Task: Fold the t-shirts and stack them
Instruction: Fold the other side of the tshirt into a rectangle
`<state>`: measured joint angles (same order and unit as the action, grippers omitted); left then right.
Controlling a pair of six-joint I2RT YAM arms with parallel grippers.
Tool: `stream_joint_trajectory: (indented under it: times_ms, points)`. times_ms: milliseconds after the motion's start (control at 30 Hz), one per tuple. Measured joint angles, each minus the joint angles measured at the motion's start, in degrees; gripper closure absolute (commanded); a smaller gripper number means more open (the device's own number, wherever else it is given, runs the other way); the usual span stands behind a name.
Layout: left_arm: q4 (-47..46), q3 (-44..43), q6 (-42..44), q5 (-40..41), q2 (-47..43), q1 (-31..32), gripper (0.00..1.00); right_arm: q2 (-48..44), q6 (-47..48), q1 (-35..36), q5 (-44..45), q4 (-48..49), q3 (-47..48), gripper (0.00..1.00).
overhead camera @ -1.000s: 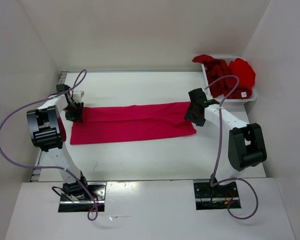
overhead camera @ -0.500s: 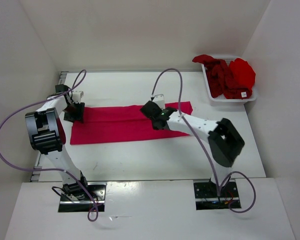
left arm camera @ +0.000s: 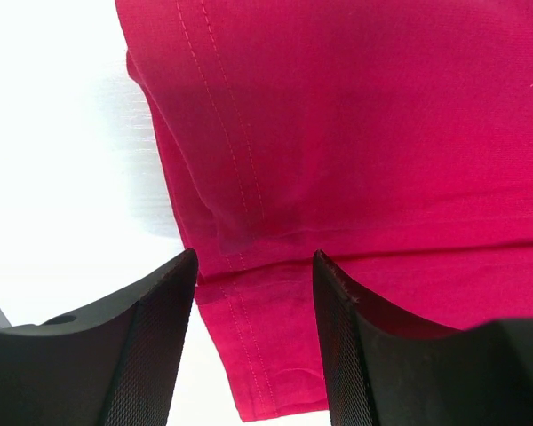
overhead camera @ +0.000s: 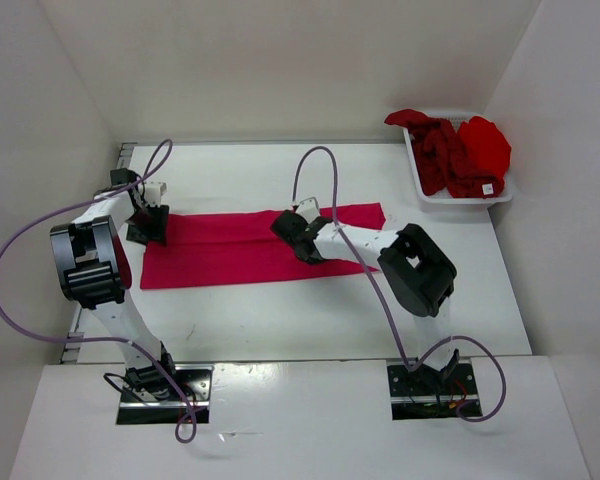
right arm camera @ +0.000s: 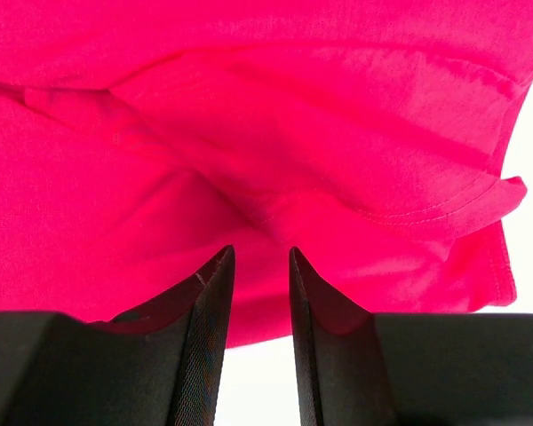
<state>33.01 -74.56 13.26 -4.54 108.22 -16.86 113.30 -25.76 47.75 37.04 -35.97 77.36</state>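
"The right gripper (overhead camera: pixel 298 235) has swung from the right end of the pink-red t-shirt (overhead camera: pixel 220 250) to the middle of the frame."
"Are its fingers (right arm camera: pixel 195 355) pinching?"
"No, they sit partly open and nip no cloth."
"And the left gripper (overhead camera: pixel 148 225)?"
"Its fingers are spread wide over the shirt's left end. The shirt lies flat on the table (overhead camera: pixel 280 320)."

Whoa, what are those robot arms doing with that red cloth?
They are folding a pinkish-crimson cloth t-shirt lying on the white table. The right gripper hovers partly open near the shirt's middle; the left gripper hovers open over its left end. More red shirts wait in the white mesh basket.
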Motion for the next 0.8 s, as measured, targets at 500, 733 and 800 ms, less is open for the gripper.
stream_joint_trajectory:
  times_ms: [500,733,800]
  points:
    - [-0.02,0.00,0.00,0.37,0.00,0.00,0.38,0.90,3.98,-3.63,-1.46,2.58,0.35,0.70]
    - [0.00,0.00,0.00,0.44,-0.04,0.00,0.38,0.90,4.87,-5.53,-3.41,3.87,0.35,0.73]
    - [-0.15,0.20,0.00,0.44,-0.22,0.00,0.37,0.90,5.16,-5.51,-4.52,4.07,0.33,0.71]
